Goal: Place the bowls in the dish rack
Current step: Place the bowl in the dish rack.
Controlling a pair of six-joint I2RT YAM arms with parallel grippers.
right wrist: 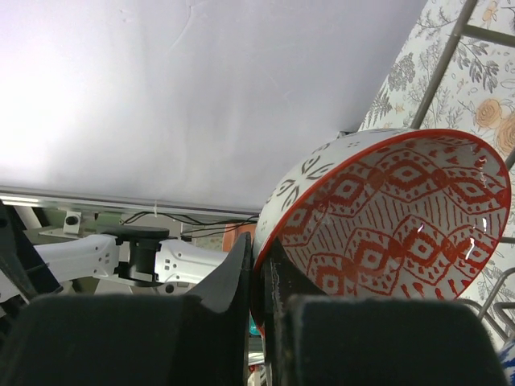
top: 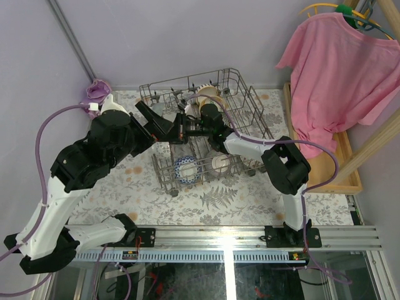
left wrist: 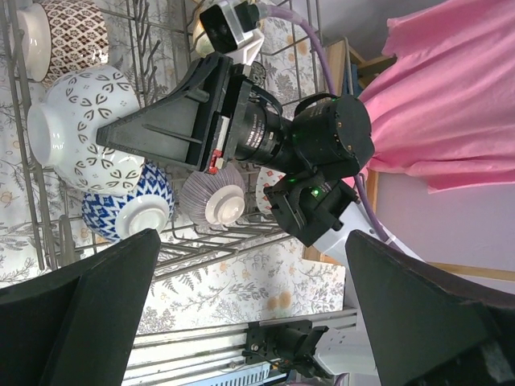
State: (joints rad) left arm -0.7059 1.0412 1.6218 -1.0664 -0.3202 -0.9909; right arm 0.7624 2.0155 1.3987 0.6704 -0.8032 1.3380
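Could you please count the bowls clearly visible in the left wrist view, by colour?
Brown bowl: 1
Dark-leaf white bowl: 1
Blue bowl: 1
Grey bowl: 1
Total: 4

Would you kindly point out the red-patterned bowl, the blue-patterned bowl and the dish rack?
red-patterned bowl (right wrist: 386, 217), right wrist view, inner wall.
blue-patterned bowl (left wrist: 109, 215), left wrist view, outer wall.
dish rack (top: 253, 106), top view, right wire wall.
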